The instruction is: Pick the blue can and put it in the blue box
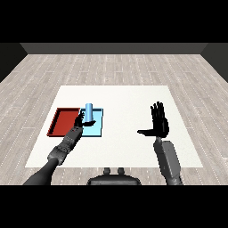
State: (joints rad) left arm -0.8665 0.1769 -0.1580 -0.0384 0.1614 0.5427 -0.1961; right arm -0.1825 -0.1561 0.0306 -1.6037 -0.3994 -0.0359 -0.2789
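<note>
The blue can (88, 110) stands upright in the light blue tray (97, 129), toward the tray's far left part. My left hand (80, 120) is right beside the can on its left. Its fingers point up and look straight, and its thumb reaches across in front of the can's base, hiding the bottom of the can. I see no fingers curled round the can. My right hand (159, 125) hovers over the bare table at the right, far from both trays, open with fingers spread and thumb out to the left.
The red tray (63, 121) lies directly left of the blue tray, its edge touching it, with nothing in it. My left forearm crosses the near right corner of the red tray. White table extends between the trays and the right hand.
</note>
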